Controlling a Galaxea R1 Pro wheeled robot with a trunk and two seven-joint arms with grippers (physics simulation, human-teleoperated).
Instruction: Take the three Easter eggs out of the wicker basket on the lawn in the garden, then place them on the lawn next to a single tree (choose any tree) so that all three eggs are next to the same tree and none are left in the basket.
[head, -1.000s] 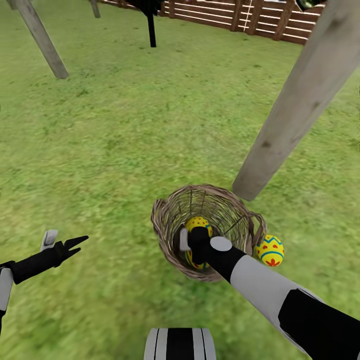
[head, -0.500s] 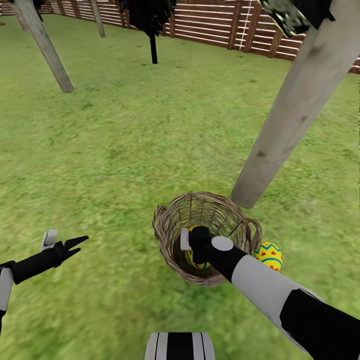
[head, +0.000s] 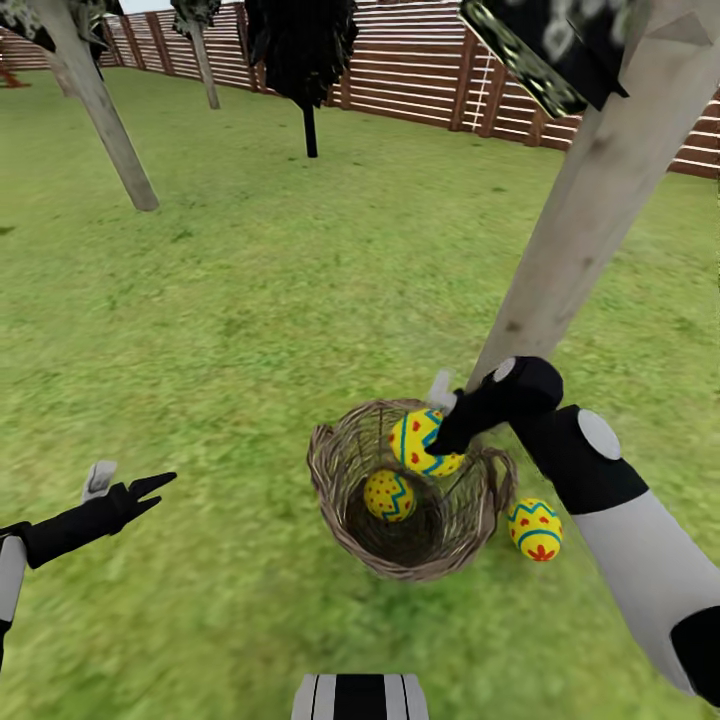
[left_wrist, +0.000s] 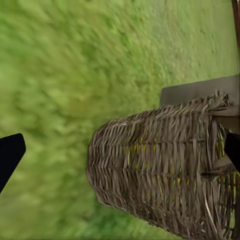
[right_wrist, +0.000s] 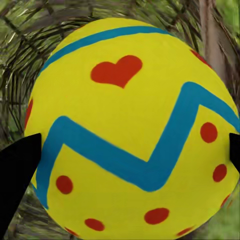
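Note:
My right gripper (head: 436, 420) is shut on a yellow Easter egg (head: 424, 442) with blue zigzag and red dots, held just above the rim of the wicker basket (head: 340, 505). In the right wrist view this egg (right_wrist: 130, 125) sits between the black fingertips (right_wrist: 17, 175). A second egg (head: 389, 495) lies at the basket's bottom. The third egg (head: 535, 529), with a red flower mark, rests on the lawn (head: 250, 300) right of the basket, close to the pale tree trunk (head: 580, 230). My left gripper (head: 130, 482) is open over grass, left of the basket (left_wrist: 165, 170).
A second pale trunk (head: 100, 110) leans at the far left. A black-foliaged tree (head: 300, 50) stands before the brown slat fence (head: 420, 70). Dark blotched leaves (head: 540, 45) hang overhead at the right. My base (head: 360, 695) shows at the bottom edge.
My right gripper has risen out of the basket with an egg in it, uncovering the egg at the bottom. The head camera has tilted upward. The left arm has stayed put.

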